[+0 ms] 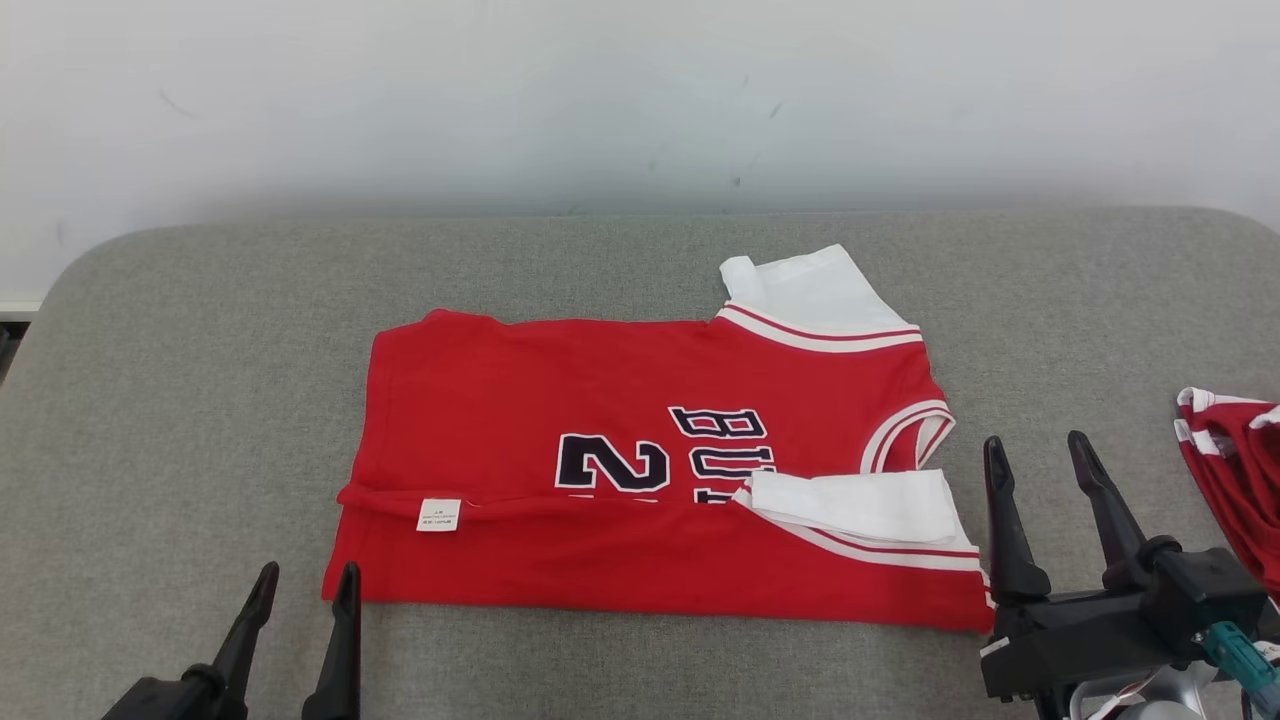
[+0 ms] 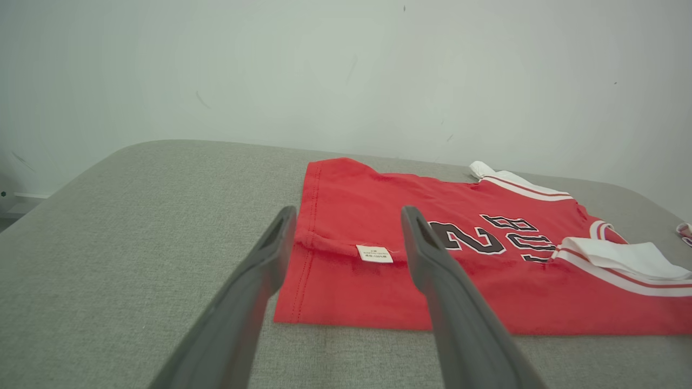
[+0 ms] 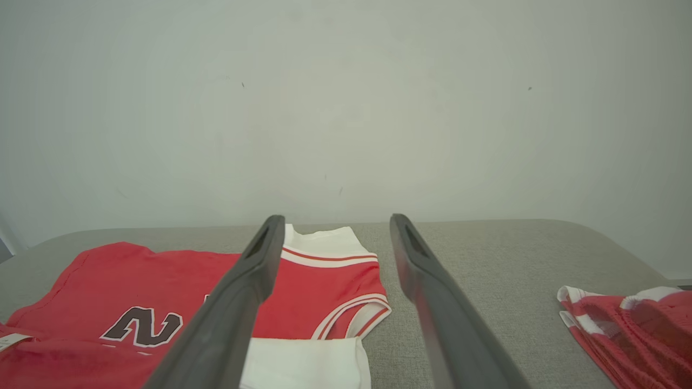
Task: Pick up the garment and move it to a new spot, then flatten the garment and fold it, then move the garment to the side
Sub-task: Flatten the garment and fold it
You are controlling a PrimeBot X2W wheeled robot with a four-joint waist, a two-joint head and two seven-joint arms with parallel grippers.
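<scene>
The red basketball jersey [image 1: 640, 420] lies flat on the middle of the grey padded table [image 1: 200, 400]. Its long axis runs left to right, parallel to the table's near edge, with the hem toward the left edge and the shoulders toward the right.

Its near long side is already turned over onto the body. The white label [image 1: 438, 513] sits on that fold line and one white sleeve [image 1: 850, 505] lies doubled back on top. The other white sleeve [image 1: 810, 290] juts out past the far long side, toward the table's far edge.

The left gripper [image 1: 310, 570] stands at the near edge, just beside the jersey's near hem corner. Its fingers are spread apart and hold nothing. The right gripper [image 1: 1035, 442] stands just off the shoulder end, level with the folded sleeve. Its fingers are likewise parted and empty, clear of the cloth.

Each arm is therefore nearer its own end of the long axis, and the jersey lies ahead of and between them. The unfolded far side looks like the next part to handle. If so, both grippers must reach across the body to the far hem corner and the far sleeve and bring that side toward the near edge together.

A second red garment [image 1: 1235, 470] lies bunched at the right edge, well apart from the jersey but near the right gripper.
</scene>
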